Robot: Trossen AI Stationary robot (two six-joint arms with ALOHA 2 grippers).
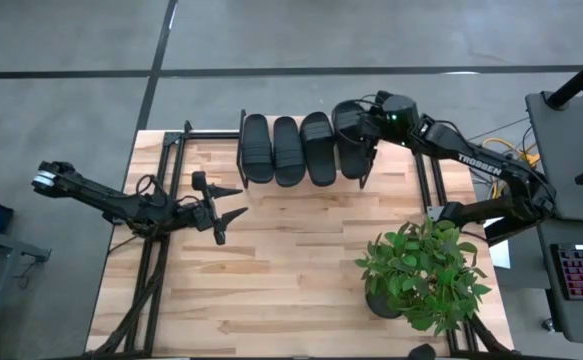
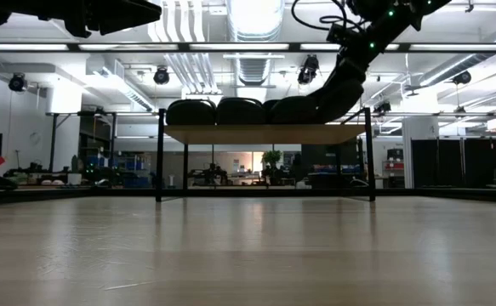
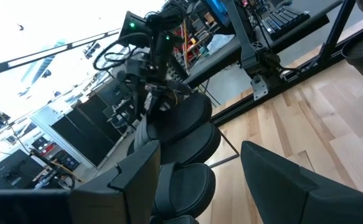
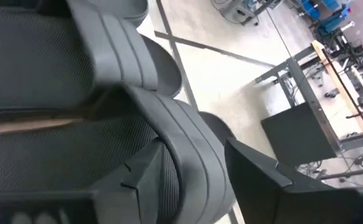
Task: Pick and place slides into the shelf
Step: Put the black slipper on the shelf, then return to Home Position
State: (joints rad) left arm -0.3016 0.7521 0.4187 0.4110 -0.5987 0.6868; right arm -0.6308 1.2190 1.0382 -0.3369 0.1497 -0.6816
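Several black slides lie side by side on the shelf at the table's far middle, soles down on its wood board. My right gripper is at the far end of the rightmost slide, slanting down, open, its fingers on either side of that slide's strap. My left gripper hangs open over the table's left part, level, pointing toward the shelf, with nothing between its fingers. The left wrist view shows the right gripper above the rightmost slide. My right gripper stands open around the rightmost slide's strap, one finger on the footbed side and the other on the outer side. I cannot tell whether either finger touches the strap. The slide rests on the shelf.
A potted plant stands at the table's near right. Black frame rails run along the left and right edges. Bare wood lies between the shelf and the near edge. A keyboard sits off the table to the right.
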